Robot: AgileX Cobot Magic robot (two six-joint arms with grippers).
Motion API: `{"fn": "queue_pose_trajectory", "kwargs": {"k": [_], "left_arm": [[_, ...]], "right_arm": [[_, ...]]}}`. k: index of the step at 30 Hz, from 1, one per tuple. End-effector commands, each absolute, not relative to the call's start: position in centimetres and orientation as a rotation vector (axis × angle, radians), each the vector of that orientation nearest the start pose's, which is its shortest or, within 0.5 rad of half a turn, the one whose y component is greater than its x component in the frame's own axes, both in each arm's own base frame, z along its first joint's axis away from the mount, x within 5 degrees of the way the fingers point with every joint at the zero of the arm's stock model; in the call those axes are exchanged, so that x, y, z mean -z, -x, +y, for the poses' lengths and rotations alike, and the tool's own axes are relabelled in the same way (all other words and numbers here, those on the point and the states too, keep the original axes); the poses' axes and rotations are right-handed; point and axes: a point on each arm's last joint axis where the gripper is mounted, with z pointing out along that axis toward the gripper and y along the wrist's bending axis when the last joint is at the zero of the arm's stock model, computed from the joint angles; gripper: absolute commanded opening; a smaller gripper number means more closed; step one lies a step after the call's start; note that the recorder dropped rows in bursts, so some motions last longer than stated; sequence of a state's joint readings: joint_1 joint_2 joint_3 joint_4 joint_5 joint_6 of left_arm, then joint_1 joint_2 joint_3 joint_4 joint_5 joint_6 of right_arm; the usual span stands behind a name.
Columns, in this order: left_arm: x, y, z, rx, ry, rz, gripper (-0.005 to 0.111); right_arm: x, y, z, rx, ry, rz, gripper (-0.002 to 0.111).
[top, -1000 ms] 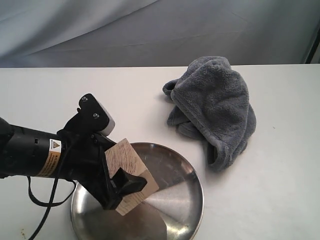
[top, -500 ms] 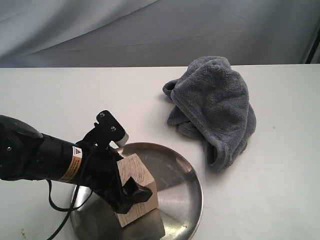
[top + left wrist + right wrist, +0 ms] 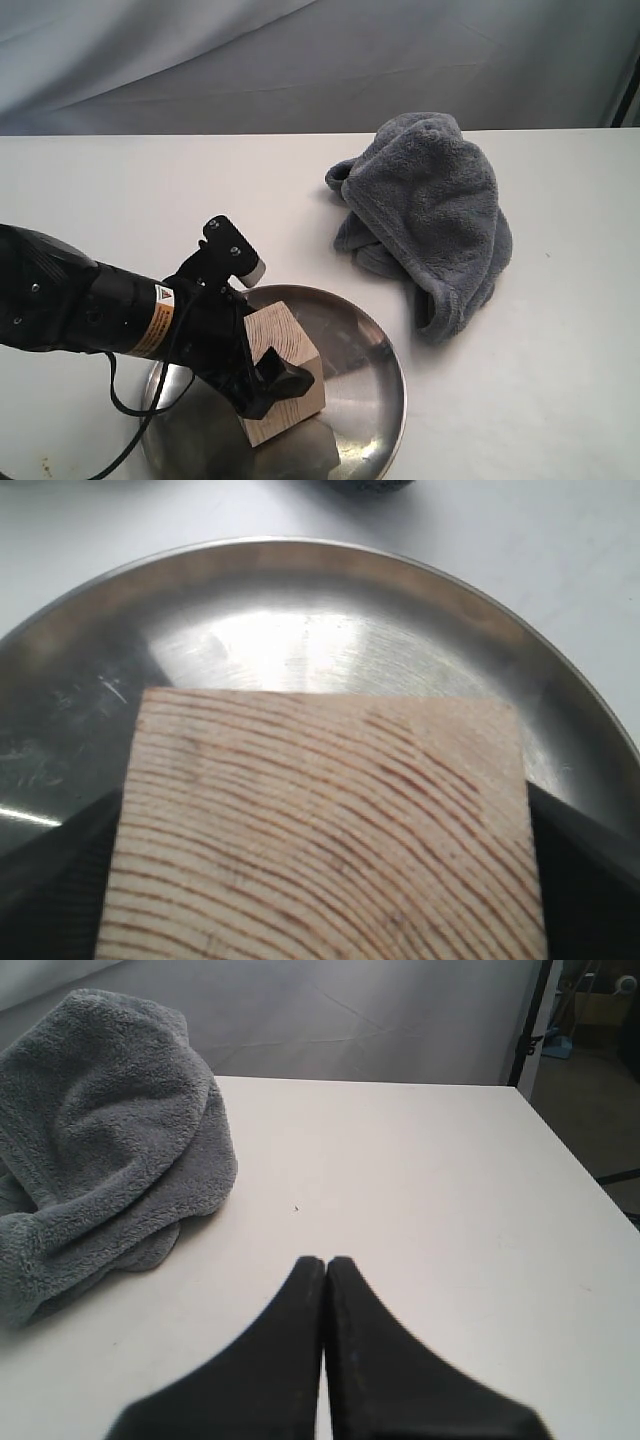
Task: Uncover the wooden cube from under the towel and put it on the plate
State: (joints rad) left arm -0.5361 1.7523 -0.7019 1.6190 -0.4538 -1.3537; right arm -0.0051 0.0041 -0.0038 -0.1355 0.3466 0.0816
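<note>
Steel plate [image 3: 352,372], nearest item: round and shiny, near rim cut off by the exterior view.

Cube [image 3: 320,820], pale wood with a ringed grain: inside the plate, about at its middle, slightly tilted. I cannot tell whether its lower edge touches the steel or hangs just above it.

Left end effector [image 3: 272,370]: mine, clamped on two opposite faces of the cube. One black finger shows in front; the other is hidden behind the block.

Task status, as I judge it: cube uncovered and brought to the plate. Left to do: settle it flat, let go, lift clear.

Towel [image 3: 430,215], dark grey fleece: bunched in a heap beyond the plate's far right rim, near it but apart, covering nothing visible.

Right end effector [image 3: 326,1290]: mine, fingers pressed together on nothing, over bare desk beside the towel.

Desk [image 3: 120,180], white: open room left of and beyond the plate for my withdrawal. The towel narrows the right side. The far edge runs behind the towel, and a side edge shows in the right wrist view.
</note>
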Motion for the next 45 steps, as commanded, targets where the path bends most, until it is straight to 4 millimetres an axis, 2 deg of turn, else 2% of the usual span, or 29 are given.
{"fn": "queue_pose_trajectory", "kwargs": {"k": [1, 3, 8, 11, 13, 20, 25, 32, 35, 41, 45], "left_arm": [[-13.1, -23.0, -18.9, 0.744, -1.179, 2.265, 0.021], [-13.2, -22.8, -19.0, 0.771, -1.211, 2.251, 0.034], [-13.6, -22.3, -18.8, 0.784, -1.264, 2.250, 0.079], [-14.3, -22.2, -18.8, 0.790, -1.234, 2.252, 0.093], [-14.9, -22.2, -18.8, 0.784, -1.231, 2.232, 0.097], [-18.3, -21.9, -18.4, 0.744, -1.214, 2.108, 0.097], [-21.4, -22.0, -17.4, 0.601, -1.135, 2.011, 0.097], [-25.9, -23.1, -14.0, 0.176, -0.840, 1.905, 0.097], [-27.5, -23.0, -12.6, 0.057, -0.733, 1.862, 0.097], [-30.6, -21.9, -10.6, 0.000, -0.530, 1.783, 0.097], [-33.6, -19.9, -8.9, 0.018, -0.396, 1.680, 0.095]], "right_arm": [[-18.3, -5.3, -0.5, 0.076, -0.006, 1.824, 0.000], [-18.3, -5.3, -0.5, 0.076, -0.006, 1.824, 0.000], [-18.3, -5.3, -0.5, 0.076, -0.006, 1.824, 0.000], [-18.3, -5.3, -0.5, 0.076, -0.006, 1.824, 0.000], [-18.3, -5.3, -0.5, 0.076, -0.006, 1.824, 0.000], [-18.3, -5.3, -0.5, 0.076, -0.006, 1.824, 0.000], [-18.3, -5.3, -0.5, 0.076, -0.006, 1.824, 0.000], [-18.3, -5.3, -0.5, 0.076, -0.006, 1.824, 0.000], [-18.3, -5.3, -0.5, 0.076, -0.006, 1.824, 0.000], [-18.3, -5.3, -0.5, 0.076, -0.006, 1.824, 0.000], [-18.3, -5.3, -0.5, 0.076, -0.006, 1.824, 0.000]]}}
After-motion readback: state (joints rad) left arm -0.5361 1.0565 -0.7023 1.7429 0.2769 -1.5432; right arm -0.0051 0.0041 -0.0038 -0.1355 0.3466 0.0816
